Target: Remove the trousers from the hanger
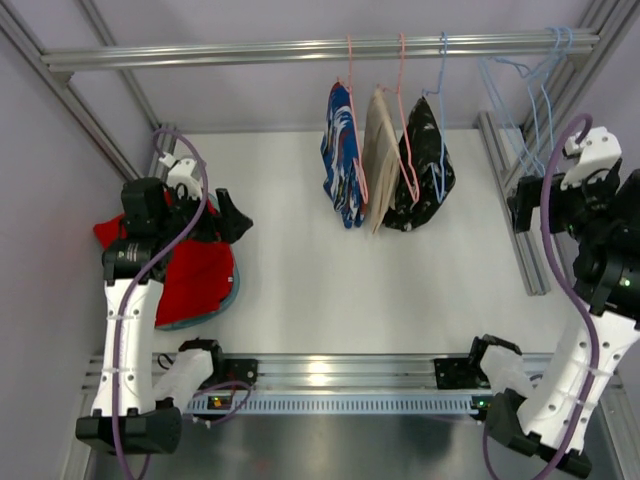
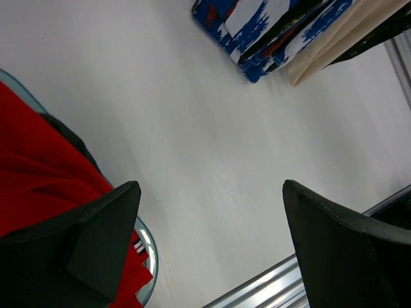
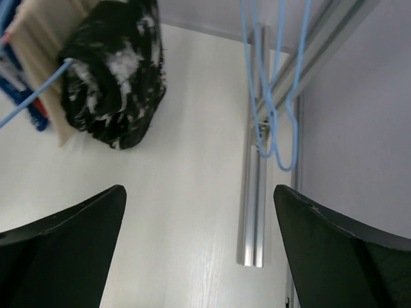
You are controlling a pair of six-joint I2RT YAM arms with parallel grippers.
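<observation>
On the table's (image 1: 330, 290) left side, the red trousers (image 1: 195, 280) are lying in a crumpled heap, off any hanger. You are also seeing them at the left edge of the left wrist view. Dark cloth (image 2: 74, 138) is showing at the heap's border; you cannot tell whether it is the black pair. A pale teal rim (image 1: 232, 295) is peeking out beneath the red cloth.

Your left gripper (image 2: 210, 186) is hovering over the heap's right edge with its jaws spread wide and nothing between them. 1 finger (image 2: 96, 244) is overlapping the red cloth in its own view; contact cannot be resolved.

Toward the back, 3 folded items are hanging bunched together from the rail (image 1: 250, 50):
- blue-and-white garment (image 1: 342, 160)
- beige garment (image 1: 380, 150)
- black speckled garment (image 1: 425, 170)

Empty blue hangers (image 1: 530, 90) are dangling near the rail's right end.

Your right gripper (image 3: 199, 189) is sitting at the table's right edge, near those empty hangers and apart from the garments. Its jaws are released wide and gripping nothing.
</observation>
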